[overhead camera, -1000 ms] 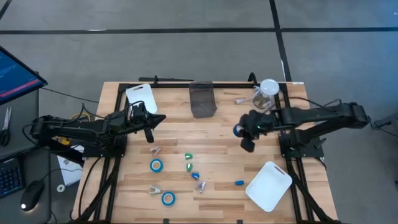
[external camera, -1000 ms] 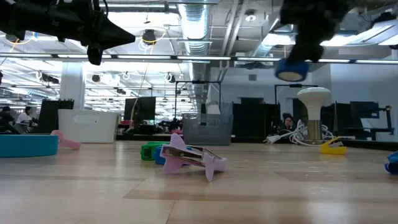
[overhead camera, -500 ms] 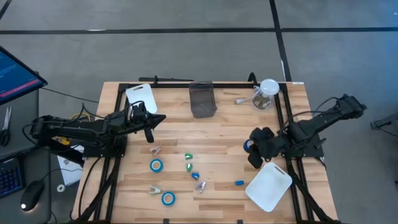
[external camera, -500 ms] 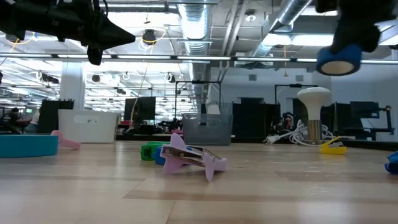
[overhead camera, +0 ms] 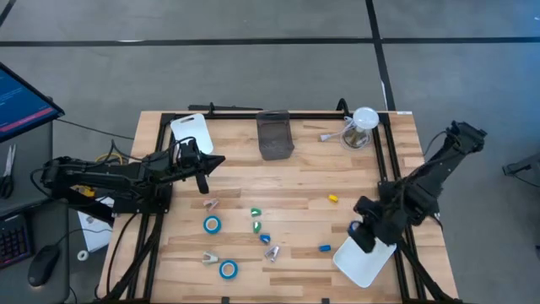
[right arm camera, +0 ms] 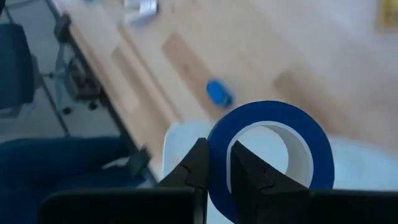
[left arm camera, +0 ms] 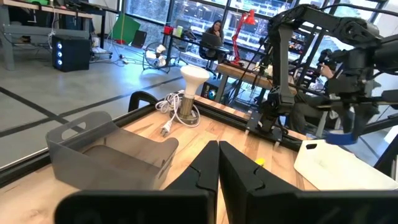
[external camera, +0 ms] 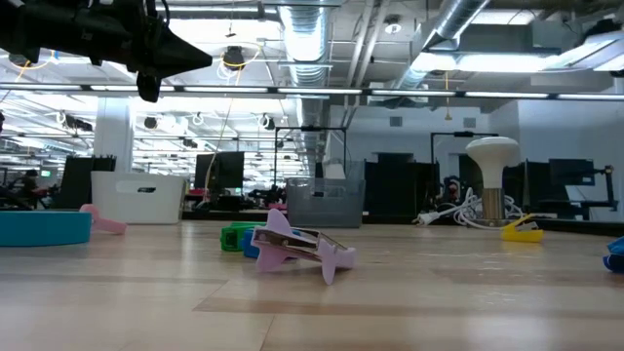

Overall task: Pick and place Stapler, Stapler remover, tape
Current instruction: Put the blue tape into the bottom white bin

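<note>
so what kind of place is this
Probably an open-plan robotics lab or workshop: the wooden table carries two robot arms, the low view shows exposed ceiling ducts, and desks with monitors fill the room behind.

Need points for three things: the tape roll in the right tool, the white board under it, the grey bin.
tape roll (right arm camera: 283,134): right wrist view, on the blue band of the ring.
white board (overhead camera: 359,262): high view, on its bare surface near the front edge.
grey bin (overhead camera: 275,133): high view, on its floor.

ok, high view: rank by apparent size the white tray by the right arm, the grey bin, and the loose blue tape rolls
1. White tray, largest, though partly covered by the right gripper.
2. Grey bin.
3. Tape rolls and, alike.
</note>
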`<state>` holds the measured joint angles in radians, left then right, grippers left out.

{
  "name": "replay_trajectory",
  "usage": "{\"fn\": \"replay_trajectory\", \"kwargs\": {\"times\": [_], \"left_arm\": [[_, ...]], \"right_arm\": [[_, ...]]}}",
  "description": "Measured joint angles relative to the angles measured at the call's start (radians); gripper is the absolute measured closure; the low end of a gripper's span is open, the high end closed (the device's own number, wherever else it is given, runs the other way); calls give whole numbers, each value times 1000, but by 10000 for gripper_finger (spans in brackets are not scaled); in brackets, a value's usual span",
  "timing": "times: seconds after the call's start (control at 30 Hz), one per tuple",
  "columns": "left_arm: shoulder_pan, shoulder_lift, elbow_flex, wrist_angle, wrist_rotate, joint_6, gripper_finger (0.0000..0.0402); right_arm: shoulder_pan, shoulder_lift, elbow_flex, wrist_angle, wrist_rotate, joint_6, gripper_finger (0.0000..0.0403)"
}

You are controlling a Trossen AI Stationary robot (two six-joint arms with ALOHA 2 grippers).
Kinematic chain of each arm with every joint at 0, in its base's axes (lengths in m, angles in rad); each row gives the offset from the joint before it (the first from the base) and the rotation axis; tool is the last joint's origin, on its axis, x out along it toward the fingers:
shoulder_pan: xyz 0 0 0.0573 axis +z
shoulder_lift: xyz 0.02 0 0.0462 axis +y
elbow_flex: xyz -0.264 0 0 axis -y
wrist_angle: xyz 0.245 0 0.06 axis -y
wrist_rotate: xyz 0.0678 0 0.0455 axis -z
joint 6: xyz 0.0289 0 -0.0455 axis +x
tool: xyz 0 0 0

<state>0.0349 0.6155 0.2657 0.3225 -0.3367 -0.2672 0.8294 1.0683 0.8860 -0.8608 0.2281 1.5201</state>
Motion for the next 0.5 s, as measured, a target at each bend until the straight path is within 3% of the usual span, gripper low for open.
{"fn": "replay_trajectory", "kwargs": {"times": [0.2,0.5], "left_arm": [[0,0,0,0,0,0,398],[0,0,0,0,0,0,398]], "right_arm": [[118,20,2,-22,-47,148,376],[204,188,1,-7,-76,231,376]]}}
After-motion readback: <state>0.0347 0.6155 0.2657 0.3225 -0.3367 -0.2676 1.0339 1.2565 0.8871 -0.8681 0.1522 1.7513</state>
